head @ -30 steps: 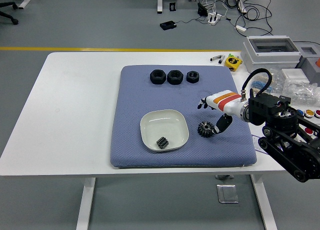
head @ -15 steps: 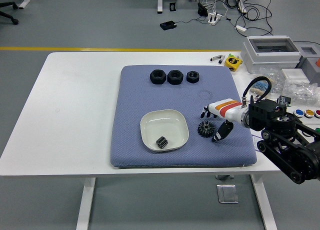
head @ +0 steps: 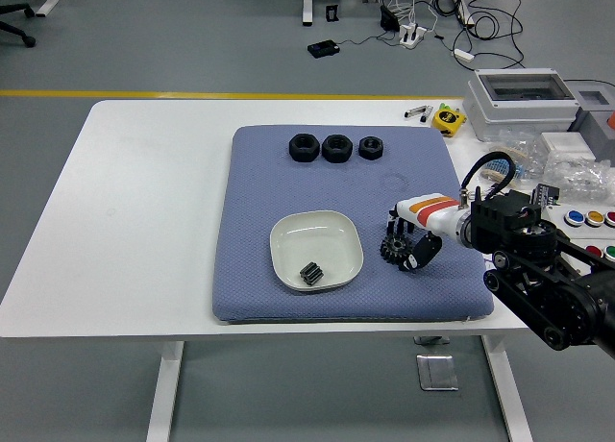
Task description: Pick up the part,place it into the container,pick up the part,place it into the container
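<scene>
Now the right hand (head: 411, 233) curls its fingers around the black gear (head: 392, 249); dish (head: 316, 249) just left.

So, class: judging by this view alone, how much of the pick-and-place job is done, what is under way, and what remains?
Done: one small dark part already lies in the white container. Under way: the right hand is at the black gear on the blue mat, fingers around it, though a firm grasp cannot be confirmed. Left: lifting the gear and placing it into the container.
</scene>
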{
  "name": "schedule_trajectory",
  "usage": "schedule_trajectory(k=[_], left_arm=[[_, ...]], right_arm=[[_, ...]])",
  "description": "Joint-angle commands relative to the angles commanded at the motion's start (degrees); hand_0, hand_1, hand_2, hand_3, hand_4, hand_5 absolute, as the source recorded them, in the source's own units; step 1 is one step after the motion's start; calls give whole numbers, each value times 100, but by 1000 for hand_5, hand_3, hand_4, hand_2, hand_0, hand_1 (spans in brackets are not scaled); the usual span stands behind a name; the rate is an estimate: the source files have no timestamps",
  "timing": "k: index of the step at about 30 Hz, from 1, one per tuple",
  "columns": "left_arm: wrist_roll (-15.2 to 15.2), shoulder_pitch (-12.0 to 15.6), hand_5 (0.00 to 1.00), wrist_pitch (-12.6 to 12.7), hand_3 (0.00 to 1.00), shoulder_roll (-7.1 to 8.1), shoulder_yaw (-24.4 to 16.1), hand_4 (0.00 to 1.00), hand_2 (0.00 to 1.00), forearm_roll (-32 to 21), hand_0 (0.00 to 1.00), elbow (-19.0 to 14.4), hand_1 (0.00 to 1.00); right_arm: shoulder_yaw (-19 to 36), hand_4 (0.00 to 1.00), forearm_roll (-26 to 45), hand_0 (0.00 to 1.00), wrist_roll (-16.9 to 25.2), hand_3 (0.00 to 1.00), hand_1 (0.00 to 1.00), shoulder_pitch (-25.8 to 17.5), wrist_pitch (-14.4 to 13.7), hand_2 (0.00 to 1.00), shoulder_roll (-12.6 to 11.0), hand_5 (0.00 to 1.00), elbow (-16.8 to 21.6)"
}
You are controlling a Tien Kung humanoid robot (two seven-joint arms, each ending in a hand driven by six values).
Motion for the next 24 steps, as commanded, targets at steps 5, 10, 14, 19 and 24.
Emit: schedule_trajectory(k=[5, 10, 14, 19, 24], left_arm=[[8, 2, 587, 0, 570, 2, -11, 568, 662, 18, 705, -1, 585], [22, 8, 587, 1, 570, 3, -33, 568, 662, 58, 705, -3, 585], [35, 20, 587, 2, 571, 2, -53, 568, 662, 90, 702, -4, 586], [46, 26, 587, 1, 571, 4, -60, 568, 662, 107, 703, -6, 586], [58, 21, 587, -4, 571, 11, -54, 568, 662, 116, 702, -8, 586]], right_arm=[[1, 723, 12, 427, 29, 471, 421, -24, -9, 461, -32, 54, -25], [9, 723, -1, 427, 114, 471, 421, -53, -59, 461, -62, 54, -17], [21, 691, 3, 435, 191, 457, 376, -70, -95, 428, -93, 2, 11], [43, 707, -18, 438, 306, 455, 361, -85, -115, 415, -115, 2, 49], [56, 728, 9, 411, 319, 435, 337, -82, -85, 395, -128, 2, 88]])
